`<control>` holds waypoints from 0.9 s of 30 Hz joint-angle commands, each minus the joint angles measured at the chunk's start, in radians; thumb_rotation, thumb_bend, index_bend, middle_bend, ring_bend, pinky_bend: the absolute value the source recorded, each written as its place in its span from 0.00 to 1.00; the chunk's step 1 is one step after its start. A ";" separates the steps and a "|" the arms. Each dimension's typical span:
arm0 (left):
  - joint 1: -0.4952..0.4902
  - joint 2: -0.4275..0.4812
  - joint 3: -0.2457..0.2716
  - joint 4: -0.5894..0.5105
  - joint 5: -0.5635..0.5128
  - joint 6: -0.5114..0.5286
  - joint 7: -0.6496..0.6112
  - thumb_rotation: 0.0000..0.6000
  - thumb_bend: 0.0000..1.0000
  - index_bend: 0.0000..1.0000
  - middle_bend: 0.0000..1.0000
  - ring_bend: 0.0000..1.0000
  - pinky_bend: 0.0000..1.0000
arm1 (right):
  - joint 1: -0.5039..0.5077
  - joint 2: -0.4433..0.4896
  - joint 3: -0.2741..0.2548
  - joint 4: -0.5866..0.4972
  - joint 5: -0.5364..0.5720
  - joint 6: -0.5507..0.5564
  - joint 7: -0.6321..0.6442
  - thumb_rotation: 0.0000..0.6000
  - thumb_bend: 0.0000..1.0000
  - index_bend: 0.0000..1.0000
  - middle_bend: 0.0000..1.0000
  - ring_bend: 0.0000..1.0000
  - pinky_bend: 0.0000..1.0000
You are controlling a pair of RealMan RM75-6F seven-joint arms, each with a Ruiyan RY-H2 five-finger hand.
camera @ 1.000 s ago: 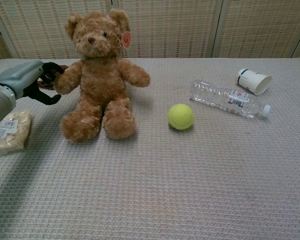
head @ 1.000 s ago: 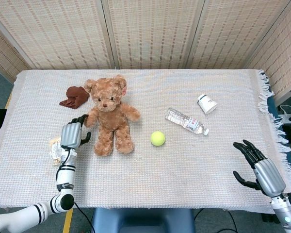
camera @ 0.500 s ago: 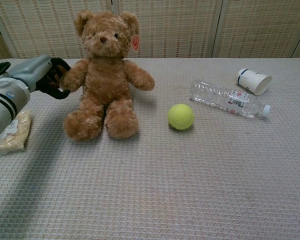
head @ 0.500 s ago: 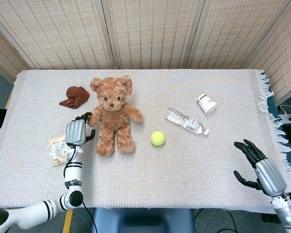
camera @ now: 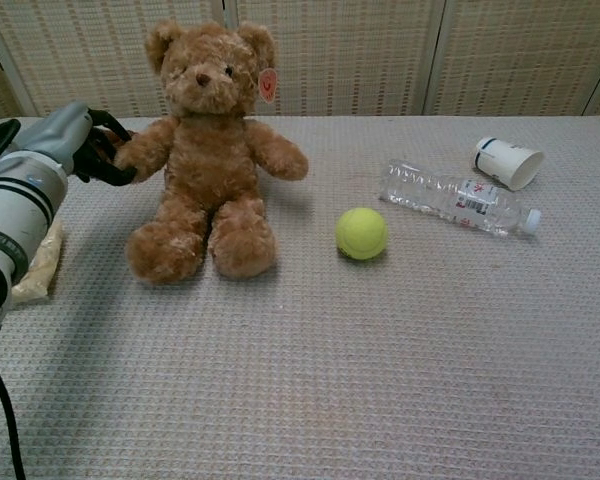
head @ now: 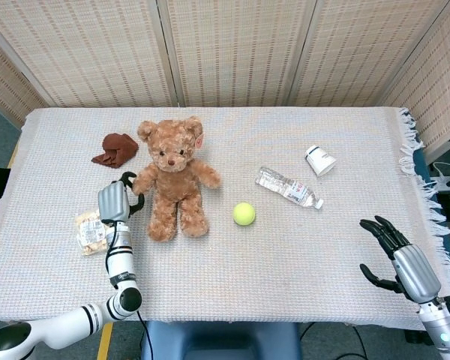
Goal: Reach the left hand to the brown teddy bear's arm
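Observation:
The brown teddy bear (head: 172, 180) sits upright on the left half of the table, facing me; the chest view shows it (camera: 205, 170) close up. My left hand (head: 114, 201) is at the bear's arm on the left in view, with its dark fingers (camera: 102, 158) curled around the paw. Far off at the table's near right corner, my right hand (head: 399, 253) hovers with fingers spread and nothing in it; the chest view does not show it.
A snack bag (head: 88, 231) lies just left of my left forearm. A brown cloth (head: 116, 148) is bunched behind the bear. Right of the bear are a tennis ball (head: 244, 214), a lying water bottle (head: 289, 187) and a tipped paper cup (head: 319, 160).
My left hand closed in on the bear's arm and the bear shifted right, then slightly back left with the hand. The right hand stayed put.

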State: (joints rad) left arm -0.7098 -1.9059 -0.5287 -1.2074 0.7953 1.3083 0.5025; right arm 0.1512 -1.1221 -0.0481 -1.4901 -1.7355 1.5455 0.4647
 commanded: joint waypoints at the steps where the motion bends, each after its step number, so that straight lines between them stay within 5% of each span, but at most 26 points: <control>1: -0.002 -0.005 0.001 0.009 -0.009 0.001 0.005 1.00 0.36 0.33 0.48 0.41 0.49 | -0.001 -0.001 -0.001 0.000 -0.001 0.001 0.000 1.00 0.25 0.11 0.10 0.00 0.18; 14: -0.019 -0.058 0.030 0.145 0.122 0.092 -0.124 1.00 0.37 0.42 0.62 0.52 0.52 | 0.003 0.002 -0.007 -0.006 0.002 -0.013 0.001 1.00 0.25 0.11 0.10 0.00 0.18; 27: 0.009 -0.040 0.027 0.107 0.058 0.024 -0.091 1.00 0.37 0.45 0.65 0.55 0.54 | 0.005 0.000 -0.008 -0.005 0.005 -0.017 -0.001 1.00 0.25 0.11 0.10 0.00 0.18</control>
State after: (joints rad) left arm -0.7020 -1.9446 -0.5004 -1.1080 0.8332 1.3204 0.4329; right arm 0.1560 -1.1222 -0.0564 -1.4958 -1.7310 1.5278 0.4637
